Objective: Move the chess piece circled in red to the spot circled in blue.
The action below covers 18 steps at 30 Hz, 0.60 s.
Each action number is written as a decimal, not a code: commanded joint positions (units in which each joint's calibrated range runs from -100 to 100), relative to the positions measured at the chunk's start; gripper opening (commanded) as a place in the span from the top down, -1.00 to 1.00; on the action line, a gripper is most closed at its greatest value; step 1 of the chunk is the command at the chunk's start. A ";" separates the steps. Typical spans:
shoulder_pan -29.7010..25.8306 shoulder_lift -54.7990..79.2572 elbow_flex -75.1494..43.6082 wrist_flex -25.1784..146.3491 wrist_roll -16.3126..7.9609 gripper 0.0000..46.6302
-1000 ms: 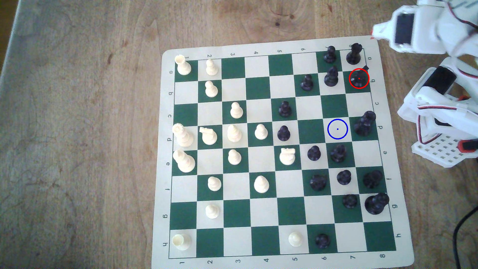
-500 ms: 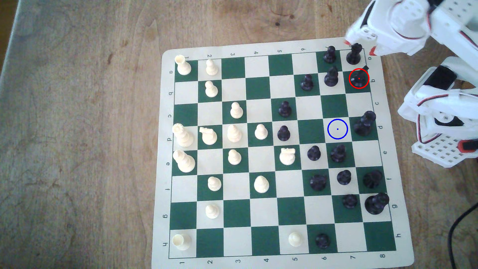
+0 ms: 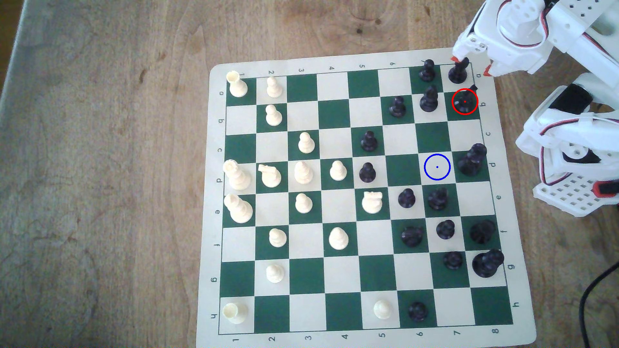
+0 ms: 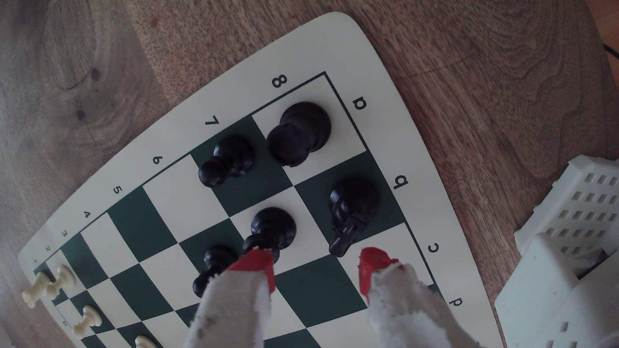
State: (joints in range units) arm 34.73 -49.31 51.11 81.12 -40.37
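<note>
On the board [image 3: 335, 57] I count sixteen black pieces and sixteen cream pieces. My gripper [image 3: 470, 65] hovers with jaws released, holding nothing, above the black knight. The black knight [image 3: 465, 101] stands on the red-ringed green square just below, outside my jaws. The blue-ringed square [image 3: 437, 167] is free.

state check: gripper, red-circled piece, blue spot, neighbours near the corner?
gripper: open, empty, above the black knight.
black knight: upright on its red-ringed green square, ungripped.
blue-circled spot: cream square, vacant.
black rook: upright on the corner square.
black pawn: upright beside the knight, apart from it.
</note>
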 commanded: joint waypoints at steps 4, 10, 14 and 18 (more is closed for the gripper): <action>-0.59 0.24 -1.24 2.59 2.25 0.99; -1.84 1.86 -0.25 4.55 4.15 0.99; -3.57 3.55 0.03 4.55 4.35 0.99; -4.97 6.69 0.12 3.65 4.35 0.99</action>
State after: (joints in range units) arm 30.46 -44.20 52.01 85.50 -36.12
